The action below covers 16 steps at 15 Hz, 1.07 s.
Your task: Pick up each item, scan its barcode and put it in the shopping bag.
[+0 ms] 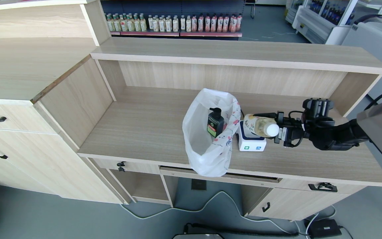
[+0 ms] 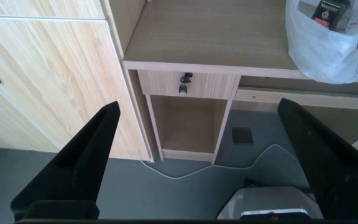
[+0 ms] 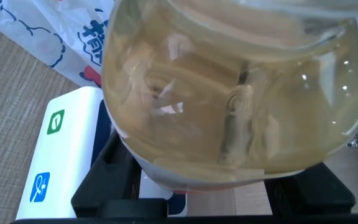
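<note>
Plastic, clear, filled with pale yellow drink and white-capped: the bottle lies sideways in your right gripper, which is clamped on its labelled body, away from the cap. Directly beneath the bottle sits the white scanner on the wooden counter. Handling, as a judgement: smooth and round, so liable to roll or slip in the grip. The liquid puts most of the weight between the gripper's fingers. The thin walls may give under a hard squeeze. Just beyond the bottle's far end stands the shopping bag, soft white film with its mouth open upward and a dark pump bottle upright inside. Its rim is limp and may fold inward if brushed. For room, you have open air above the gripper, the counter's back wall behind it, a side wall close by the arm, and the counter's front edge just under the bag. Your left gripper is held high before the counter's front, fingers apart, holding nothing.
</note>
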Tool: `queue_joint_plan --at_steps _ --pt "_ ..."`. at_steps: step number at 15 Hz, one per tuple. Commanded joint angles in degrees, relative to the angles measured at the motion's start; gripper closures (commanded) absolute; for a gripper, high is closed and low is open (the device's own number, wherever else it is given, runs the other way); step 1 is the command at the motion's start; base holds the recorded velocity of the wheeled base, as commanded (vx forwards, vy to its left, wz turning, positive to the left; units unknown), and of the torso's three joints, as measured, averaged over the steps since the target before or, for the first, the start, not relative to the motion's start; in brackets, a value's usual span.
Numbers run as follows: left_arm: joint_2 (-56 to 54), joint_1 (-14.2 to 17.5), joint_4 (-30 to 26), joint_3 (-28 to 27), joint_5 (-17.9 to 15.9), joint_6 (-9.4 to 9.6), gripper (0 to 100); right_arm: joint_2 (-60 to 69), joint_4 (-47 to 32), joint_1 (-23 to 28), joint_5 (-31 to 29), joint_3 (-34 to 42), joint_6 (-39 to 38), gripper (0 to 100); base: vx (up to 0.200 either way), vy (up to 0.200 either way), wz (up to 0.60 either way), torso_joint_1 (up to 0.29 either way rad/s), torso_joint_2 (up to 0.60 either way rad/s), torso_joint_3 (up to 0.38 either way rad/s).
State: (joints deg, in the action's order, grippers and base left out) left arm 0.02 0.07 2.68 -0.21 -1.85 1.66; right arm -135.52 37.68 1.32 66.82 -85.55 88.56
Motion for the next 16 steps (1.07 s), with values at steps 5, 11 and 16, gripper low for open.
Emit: queue_joint_plan --at_steps 5,11,16 --pt "-0.02 0.01 0.04 0.03 0.01 0.01 0 13.71 -1.21 4.13 -0.46 4.52 -4.28 100 0.000 0.000 0.00 0.000 0.00 0.000" --pt "-0.02 0.01 0.04 0.03 0.01 0.01 0 42.97 -9.47 18.02 -4.06 17.97 -33.63 100 0.000 0.000 0.00 0.000 0.00 0.000" --pt "-0.02 0.01 0.04 0.03 0.01 0.01 0 51.32 -22.12 25.31 -31.75 21.74 -65.54 100 0.000 0.000 0.00 0.000 0.00 0.000"
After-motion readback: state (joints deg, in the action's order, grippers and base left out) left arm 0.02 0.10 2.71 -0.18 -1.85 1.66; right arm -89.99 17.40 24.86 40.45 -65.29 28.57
